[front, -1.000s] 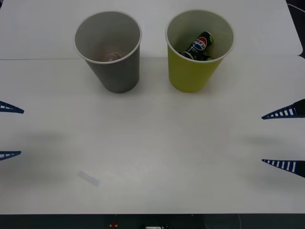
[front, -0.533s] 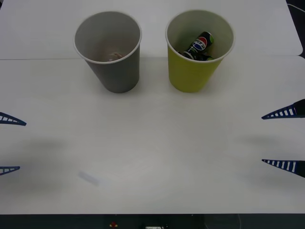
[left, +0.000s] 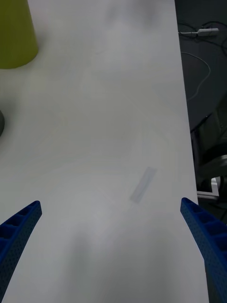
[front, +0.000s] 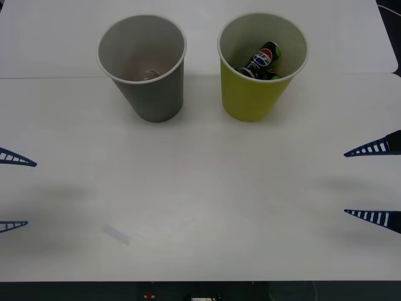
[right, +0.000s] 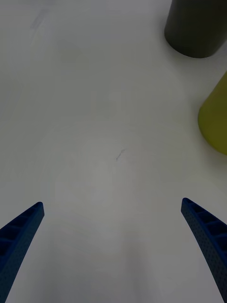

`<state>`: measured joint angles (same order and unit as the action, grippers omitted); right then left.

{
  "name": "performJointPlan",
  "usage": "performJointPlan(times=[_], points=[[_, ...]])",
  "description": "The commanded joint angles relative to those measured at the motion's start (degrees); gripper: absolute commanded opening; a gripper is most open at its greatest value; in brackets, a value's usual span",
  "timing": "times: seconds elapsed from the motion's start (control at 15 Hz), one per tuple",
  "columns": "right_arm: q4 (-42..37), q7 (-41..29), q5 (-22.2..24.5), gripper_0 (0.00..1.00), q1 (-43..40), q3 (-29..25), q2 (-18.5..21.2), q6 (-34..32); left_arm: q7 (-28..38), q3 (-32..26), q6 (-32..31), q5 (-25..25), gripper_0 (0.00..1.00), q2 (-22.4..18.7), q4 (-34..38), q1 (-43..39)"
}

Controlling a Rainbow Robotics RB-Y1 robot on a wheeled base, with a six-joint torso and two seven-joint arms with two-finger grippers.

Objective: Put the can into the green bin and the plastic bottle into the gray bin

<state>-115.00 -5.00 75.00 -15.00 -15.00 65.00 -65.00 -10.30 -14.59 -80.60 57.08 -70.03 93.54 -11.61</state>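
The dark can (front: 264, 58) with its Pepsi logo lies tilted inside the green bin (front: 250, 97) at the back right. Beside it on the left stands the gray bin (front: 156, 100); a pale, reddish bit of the plastic bottle (front: 150, 73) shows low inside, mostly hidden by the wall. My left gripper (front: 17, 192) hovers open at the table's left edge, holding nothing. At the right edge my right gripper (front: 348, 183) is open and holds nothing too. The right wrist view shows the gray bin (right: 196, 28) and green bin (right: 215, 118) beyond the open right gripper (right: 112, 203).
A small strip of clear tape (front: 117, 234) lies flat on the white table (front: 207, 188) near the front left, also in the left wrist view as the tape strip (left: 143, 183). Past the table edge are cables and dark floor (left: 203, 71).
My left gripper has slid back toward the table's front edge, still open. The right gripper, the bins and their contents have not moved.
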Motion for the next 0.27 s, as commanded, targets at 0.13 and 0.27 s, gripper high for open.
performJointPlan(times=[0.13, 0.27], points=[[0.0, 0.0, 0.0, 1.0, 0.0, 0.0, 0.0, 0.0, -0.2, 0.0, 0.9, -0.3, 1.0, 0.1, 0.1, -0.1], [0.0, 0.0, 0.0, 1.0, 0.0, 0.0, 0.0, 0.0, -0.2, 0.0, 0.9, -0.3, 1.0, 0.1, 0.1, -0.1]])
